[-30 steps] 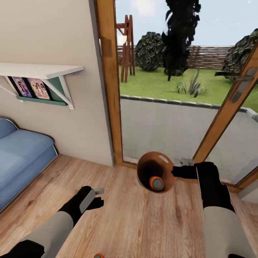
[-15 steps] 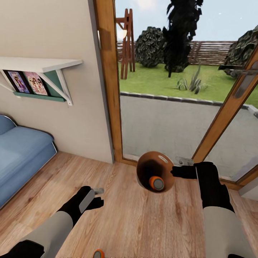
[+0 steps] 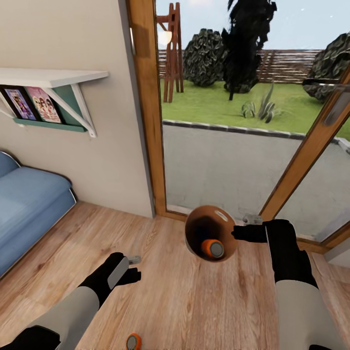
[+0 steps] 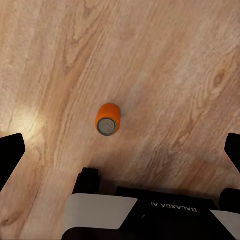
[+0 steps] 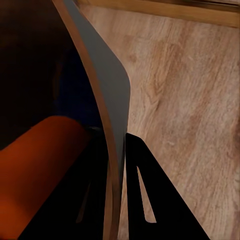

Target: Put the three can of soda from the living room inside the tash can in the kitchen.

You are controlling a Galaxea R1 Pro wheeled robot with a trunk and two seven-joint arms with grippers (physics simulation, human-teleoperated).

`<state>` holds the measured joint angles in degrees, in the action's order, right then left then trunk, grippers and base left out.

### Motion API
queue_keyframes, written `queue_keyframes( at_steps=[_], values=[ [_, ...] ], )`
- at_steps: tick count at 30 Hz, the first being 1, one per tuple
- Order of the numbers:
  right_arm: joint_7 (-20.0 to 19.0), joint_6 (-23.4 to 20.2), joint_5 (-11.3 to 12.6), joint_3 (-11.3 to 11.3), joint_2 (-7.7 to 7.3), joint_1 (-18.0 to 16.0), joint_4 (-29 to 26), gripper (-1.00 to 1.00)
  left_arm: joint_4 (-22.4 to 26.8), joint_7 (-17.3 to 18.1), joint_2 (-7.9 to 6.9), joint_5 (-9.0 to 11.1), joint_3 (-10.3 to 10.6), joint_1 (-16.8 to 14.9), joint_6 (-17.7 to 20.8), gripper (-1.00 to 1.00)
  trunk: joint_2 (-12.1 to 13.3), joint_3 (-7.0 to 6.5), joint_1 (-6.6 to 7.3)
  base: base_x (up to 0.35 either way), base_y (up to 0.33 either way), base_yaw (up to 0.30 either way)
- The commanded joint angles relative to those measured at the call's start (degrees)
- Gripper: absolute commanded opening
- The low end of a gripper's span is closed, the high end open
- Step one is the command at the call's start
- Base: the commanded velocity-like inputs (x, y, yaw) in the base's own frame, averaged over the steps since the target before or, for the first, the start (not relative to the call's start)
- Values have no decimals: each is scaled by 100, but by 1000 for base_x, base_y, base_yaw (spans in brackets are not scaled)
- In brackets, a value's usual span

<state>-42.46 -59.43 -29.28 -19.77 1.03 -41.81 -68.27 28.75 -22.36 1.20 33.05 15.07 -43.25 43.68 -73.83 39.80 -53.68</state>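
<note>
The copper-brown tash can (image 3: 210, 232) hangs tilted above the wood floor, its dark mouth facing me. My right gripper (image 3: 239, 233) is shut on its rim; in the right wrist view the rim (image 5: 100, 90) sits pinched between the two fingers (image 5: 145, 190). One orange can of soda (image 3: 212, 248) lies inside it, seen close up as an orange can of soda (image 5: 45, 170). Another can of soda (image 3: 133, 341) lies on the floor near my base. My left gripper (image 3: 132, 267) hovers open above that can of soda (image 4: 108, 119), its fingertips (image 4: 10, 155) wide apart.
This is the living room: a blue sofa (image 3: 24, 204) stands at the left under a white wall shelf (image 3: 48, 78) with books. Wood-framed glass doors (image 3: 146, 107) stand straight ahead, with a garden beyond. Bare wood floor (image 3: 194, 301) lies around both arms.
The camera has shifted, so the shelf and doors sit higher and further left. The floor can has come further into view at the bottom edge. Both arms hold their pose.
</note>
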Motion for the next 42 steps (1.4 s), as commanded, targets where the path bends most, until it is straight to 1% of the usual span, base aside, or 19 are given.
queue_keyframes(
  at_steps=[1, 12, 20, 31, 37, 42],
  values=[
    [-20, -57, 185, -1, -1, -3, -2, -100, 0, 1, 2, -1, 3, 0, 0, 100, -42, 27, -22, 0, 0, 0],
    [-45, -57, 209, -8, 5, -5, 14, -100, -5, 4, 19, -1, 13, 0, 4, 100, -484, 324, -263, 0, 0, 22],
    [-417, -57, 213, -18, 1, -11, 47, -100, -9, 4, 44, -7, 13, 0, 9, 100, -804, 540, -439, 0, 0, 96],
    [-499, -57, 200, -16, -6, -7, 41, -100, -9, 2, 70, -8, 13, 0, 3, 100, -804, 629, -439, 0, 0, 121],
    [-502, -57, 183, -50, -27, -3, 36, -100, -9, -4, 105, -9, 13, 1, 1, 100, -1045, 746, -571, 0, 0, 25],
    [-501, -57, 171, -71, -66, -3, 39, -100, -9, -5, 120, -9, 13, 2, 0, 100, -1045, 747, -571, 0, 0, 4]
  ],
)
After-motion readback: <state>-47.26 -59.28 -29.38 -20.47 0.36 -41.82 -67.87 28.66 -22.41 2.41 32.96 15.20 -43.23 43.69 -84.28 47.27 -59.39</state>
